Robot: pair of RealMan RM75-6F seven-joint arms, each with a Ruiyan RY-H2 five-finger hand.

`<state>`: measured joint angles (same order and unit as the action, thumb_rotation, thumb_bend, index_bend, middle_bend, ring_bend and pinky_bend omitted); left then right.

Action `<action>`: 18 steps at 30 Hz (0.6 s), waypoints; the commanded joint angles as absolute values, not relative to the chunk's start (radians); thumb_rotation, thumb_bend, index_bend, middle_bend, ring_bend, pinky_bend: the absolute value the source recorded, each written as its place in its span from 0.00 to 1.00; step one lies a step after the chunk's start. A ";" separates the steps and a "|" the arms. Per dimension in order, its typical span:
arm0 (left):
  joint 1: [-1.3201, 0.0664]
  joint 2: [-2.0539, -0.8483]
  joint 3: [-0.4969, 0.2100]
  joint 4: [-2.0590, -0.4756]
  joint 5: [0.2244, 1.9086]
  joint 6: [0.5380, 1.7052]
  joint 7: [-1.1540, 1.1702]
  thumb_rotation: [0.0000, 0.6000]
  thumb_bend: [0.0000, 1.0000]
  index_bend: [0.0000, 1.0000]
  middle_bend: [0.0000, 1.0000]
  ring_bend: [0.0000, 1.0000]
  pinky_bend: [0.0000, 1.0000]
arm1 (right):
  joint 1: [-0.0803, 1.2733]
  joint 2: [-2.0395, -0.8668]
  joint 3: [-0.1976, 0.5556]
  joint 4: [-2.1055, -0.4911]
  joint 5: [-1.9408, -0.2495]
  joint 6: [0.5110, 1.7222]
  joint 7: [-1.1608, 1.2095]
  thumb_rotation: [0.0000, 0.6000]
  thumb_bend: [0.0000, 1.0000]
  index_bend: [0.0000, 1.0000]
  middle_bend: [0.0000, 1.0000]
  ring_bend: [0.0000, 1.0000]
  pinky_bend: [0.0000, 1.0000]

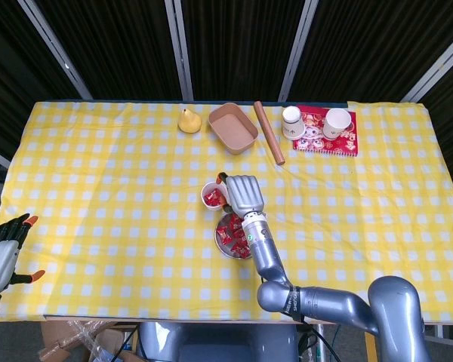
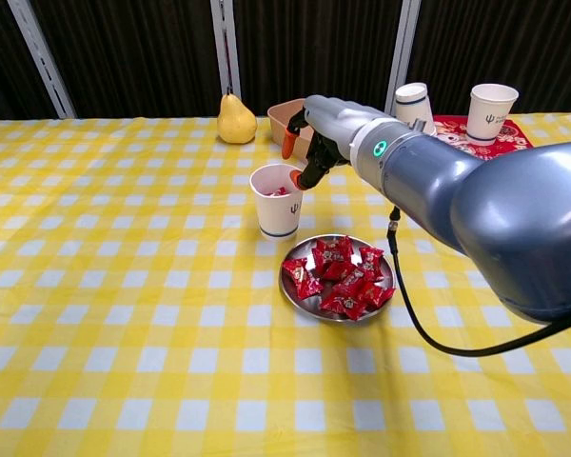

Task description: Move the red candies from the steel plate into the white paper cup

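One steel plate [image 2: 385, 283] at center frame holds roughly ten red candies [image 2: 340, 278]; just left of it, one white paper cup [image 2: 277, 202] contains a few more. The right hand [image 2: 316, 133] hovers above the cup's rim, fingers apart, grasping nothing. The left hand [image 1: 4, 255] rests released at the lower left edge.

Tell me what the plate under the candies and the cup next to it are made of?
The plate looks like shiny steel: its rim is silvery and catches the light. The cup looks like thin paper, plain matte white with a dark band near the bottom. The red candies seem wrapped in glossy, crinkly foil or plastic; I can't tell which.
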<state>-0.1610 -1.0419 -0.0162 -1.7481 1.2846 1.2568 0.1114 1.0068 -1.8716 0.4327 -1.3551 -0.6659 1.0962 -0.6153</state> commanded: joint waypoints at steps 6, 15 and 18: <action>-0.161 -1.040 -0.015 -1.748 1.289 1.256 0.109 1.00 0.02 0.00 0.00 0.00 0.00 | 0.934 -1.741 0.364 -1.584 -0.730 1.158 -0.647 1.00 0.45 0.37 0.87 0.92 0.90; -0.158 -1.036 -0.011 -1.751 1.304 1.263 0.099 1.00 0.02 0.00 0.00 0.00 0.00 | 0.814 -1.588 0.226 -1.816 -0.778 1.228 -0.667 1.00 0.40 0.31 0.87 0.90 0.88; -0.156 -1.033 -0.010 -1.754 1.308 1.264 0.092 1.00 0.02 0.00 0.00 0.00 0.00 | 0.786 -1.570 0.190 -1.843 -0.804 1.246 -0.659 1.00 0.39 0.30 0.87 0.89 0.88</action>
